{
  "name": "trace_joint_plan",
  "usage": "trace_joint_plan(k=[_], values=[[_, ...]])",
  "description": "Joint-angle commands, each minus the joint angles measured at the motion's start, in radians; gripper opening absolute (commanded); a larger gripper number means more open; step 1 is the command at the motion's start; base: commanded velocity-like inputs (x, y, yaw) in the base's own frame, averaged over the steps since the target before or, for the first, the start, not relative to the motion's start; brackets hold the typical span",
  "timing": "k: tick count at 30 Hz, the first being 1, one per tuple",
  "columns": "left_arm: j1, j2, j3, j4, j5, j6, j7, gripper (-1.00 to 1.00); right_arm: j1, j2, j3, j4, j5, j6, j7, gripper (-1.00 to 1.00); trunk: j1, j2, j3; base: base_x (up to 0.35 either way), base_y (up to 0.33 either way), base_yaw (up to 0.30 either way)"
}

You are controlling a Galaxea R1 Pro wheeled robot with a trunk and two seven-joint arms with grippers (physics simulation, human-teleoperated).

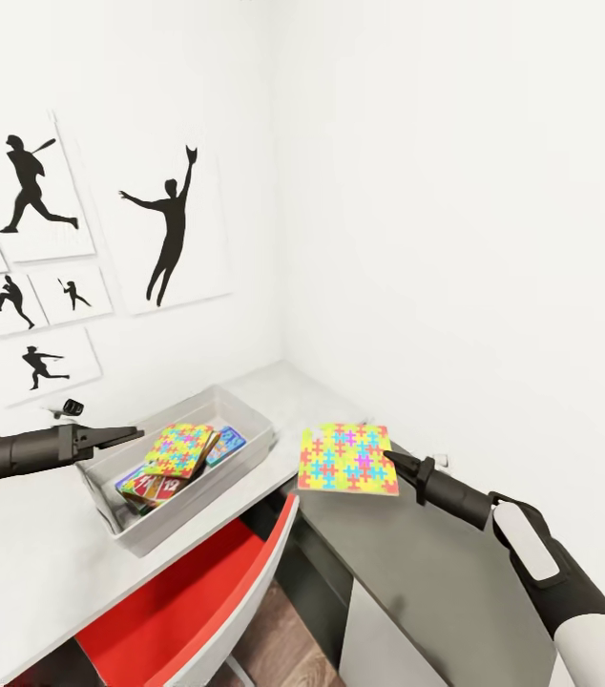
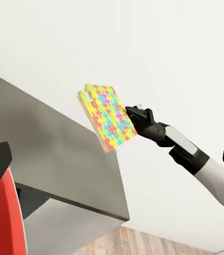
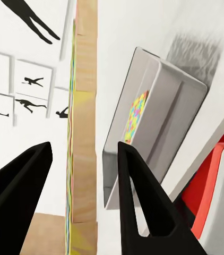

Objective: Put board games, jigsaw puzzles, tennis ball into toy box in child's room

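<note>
Right gripper: my right arm reaches in from the lower right, jaws clamped on one edge of a jigsaw puzzle; in the right wrist view the two black fingers stand on either side of the thin board, seen edge-on.
Held puzzle: I have it in the air, its patterned face tilted up toward the head camera, above the dark-grey side desk and just right of the toy box, apart from it.
Chair: a red-and-white seat sits tucked under the table edge, below the bin.
Left gripper: my left arm comes in from the left and hovers over the bin's left end; I cannot tell from these views how far its jaws are parted.
Toy box: the translucent grey bin rests on the light-grey table, set at an angle.
Contents: a second jigsaw puzzle lies on top, leaning over a red-and-green board game, with a small blue board game beside it.
Back wall: black sports-silhouette pictures hang on the white wall above the table.
</note>
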Motion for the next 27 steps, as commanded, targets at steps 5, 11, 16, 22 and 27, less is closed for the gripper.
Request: trace_joint_plan(k=[5,11,16,22,27], values=[[-0.001,0.0,0.0,0.0,0.0,0.011,-0.004,1.0,-0.001,0.0,0.0,0.0,-0.002,0.004,0.0,-1.0,0.0,-0.002,-0.002,0.0,0.0,0.236],[-0.001,-0.001,-0.001,0.0,0.0,0.011,-0.004,1.0,-0.001,0.0,0.0,0.0,-0.001,0.004,-0.001,-1.0,0.0,-0.002,-0.002,0.0,0.0,0.283],[-0.001,-0.001,-0.001,0.0,0.0,0.011,-0.004,1.0,-0.001,0.0,0.0,0.0,-0.001,0.004,-0.001,-1.0,0.0,-0.002,-0.002,0.0,0.0,0.288],[-0.001,-0.001,-0.001,0.0,0.0,0.011,-0.004,1.0,-0.001,0.0,0.0,0.0,0.0,0.004,-0.002,-1.0,0.0,-0.002,-0.002,0.0,0.0,0.288],[-0.001,-0.001,-0.001,0.0,0.0,0.011,-0.004,1.0,-0.002,0.001,0.0,0.0,-0.001,0.003,-0.004,-1.0,0.0,-0.002,-0.002,0.0,0.0,0.288]])
